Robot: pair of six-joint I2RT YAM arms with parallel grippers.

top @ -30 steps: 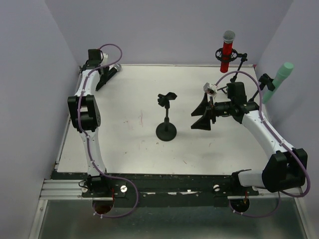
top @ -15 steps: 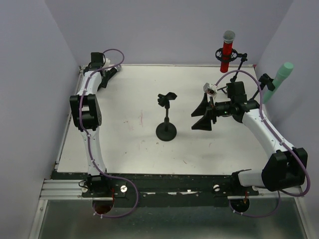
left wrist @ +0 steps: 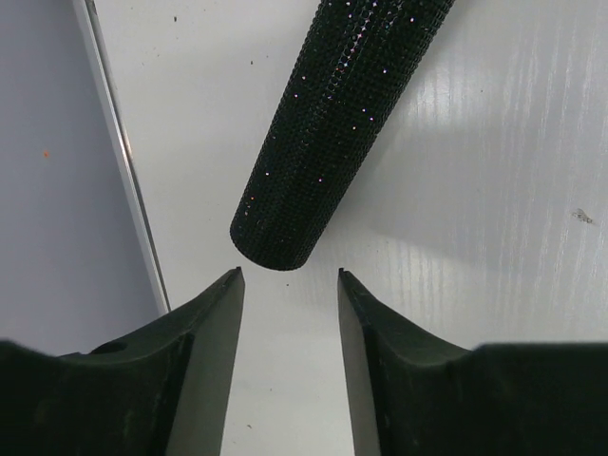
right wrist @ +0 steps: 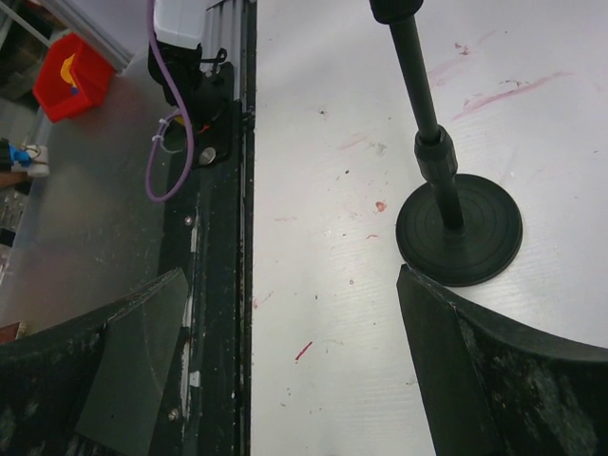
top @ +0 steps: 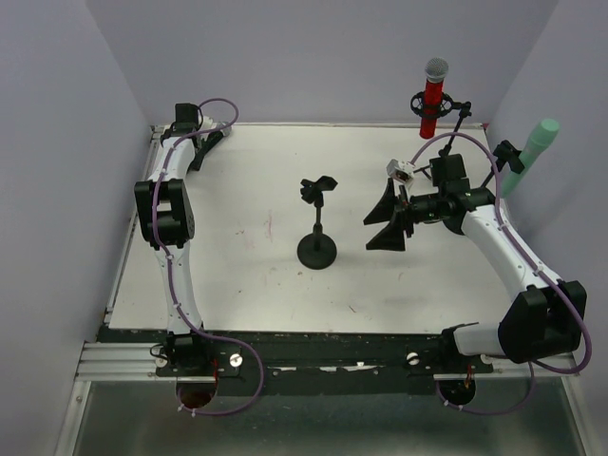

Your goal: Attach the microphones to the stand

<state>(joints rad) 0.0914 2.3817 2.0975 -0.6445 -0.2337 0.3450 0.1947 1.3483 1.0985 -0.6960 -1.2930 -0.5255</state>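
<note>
Wide white desk [top: 237,275], and both arms are out over it. The left arm [top: 166,209] is stretched right up to the far-left corner. The right arm [top: 503,247] is bent in toward the middle.

Dead centre stands the stand [top: 317,237], round base on the desk, its clip [top: 319,187] up top with nothing in it. That looks like the last vacancy. The red microphone [top: 433,95] is upright in a black mount [top: 425,103] at the back edge, and the mint-green microphone [top: 530,152] is angled up and held at the right side.

So it's the black microphone [left wrist: 332,123] that's in play. It lies flat on the desk in the far-left corner, close to the edge rail, butt end toward the left wrist camera.

The left tool [left wrist: 288,275] has its fingers parted and nothing in them. The butt of the barrel sits just ahead of the fingertips, lined up with the gap but not yet inside it. The right tool [right wrist: 290,294] is spread wide, also empty, hanging just beside the stand and apart from it.

I'd call this the approach to the pick-up. Next, the left tool needs to slide forward until the barrel sits between the fingers, then close firmly, since a round body can roll away. After that comes the lift and the carry to the centre clip.
</note>
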